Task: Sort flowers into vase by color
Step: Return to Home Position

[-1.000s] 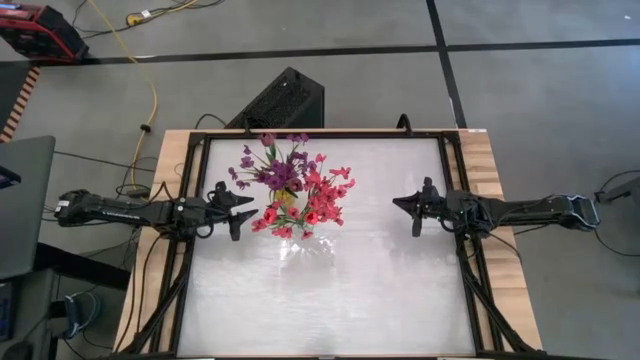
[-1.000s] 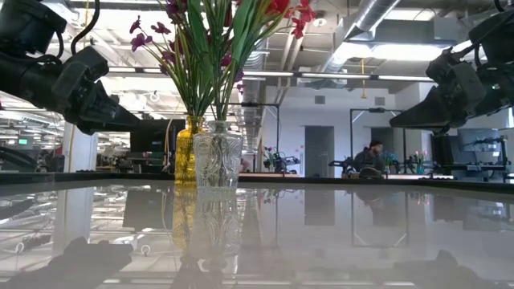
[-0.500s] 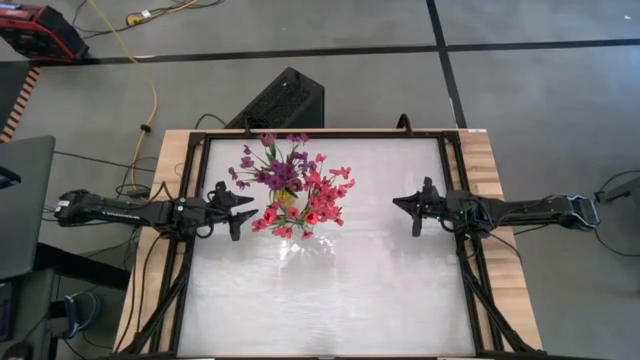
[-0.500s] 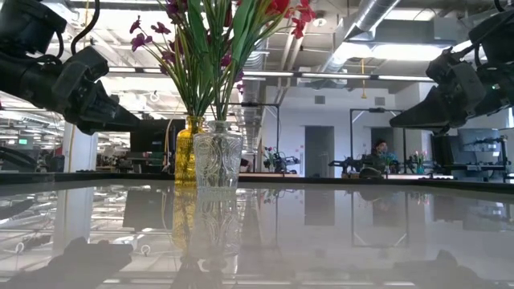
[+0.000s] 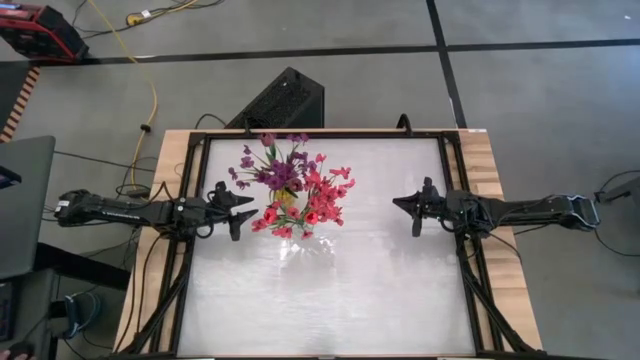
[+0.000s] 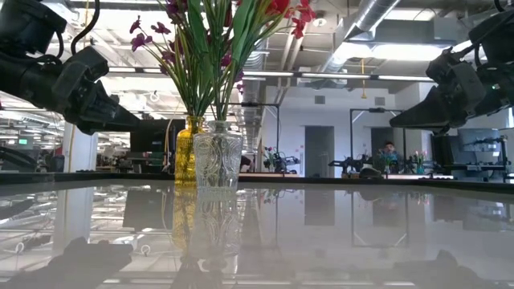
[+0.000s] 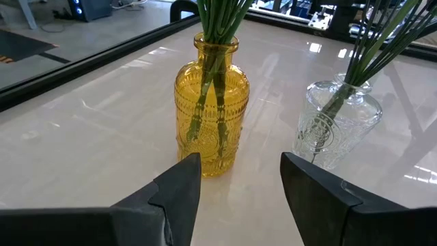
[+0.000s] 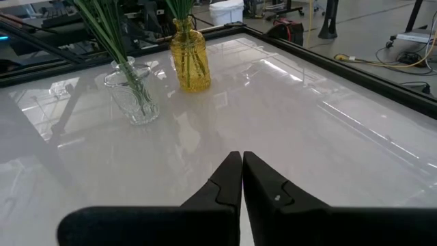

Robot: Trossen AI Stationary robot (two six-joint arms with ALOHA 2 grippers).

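1. Open workshop room with a grey floor, seen past the glossy white counter (image 5: 350, 290). The counter has a black frame on a wooden base.
2. A black box (image 5: 282, 100) sits on the floor beyond the counter's far edge.
3. The left arm reaches in over the counter's left edge. The left claw (image 7: 240, 179) is raised off the surface, just beside the vases. It is partly open with a clear gap between its fingers and holds nothing.
4. The right arm reaches in over the right edge. The right claw (image 8: 242, 158) is raised off the surface, well apart from the vases. Its fingers are pressed together and it holds nothing.
5. The flowers are all in vases, left of the counter's centre. The purple flowers (image 5: 278, 172) stand in the yellow vase (image 7: 210, 116).
6. The red-pink flowers (image 5: 316, 203) stand in the clear vase (image 7: 336, 126).
7. The two vases stand upright, near each other but apart. In the high view the yellow one is farther back, and the two bunches overlap above.
8. Green stems (image 6: 210, 60) rise from both necks.
9. A person (image 6: 389, 149) shows far off in the room, tiny.
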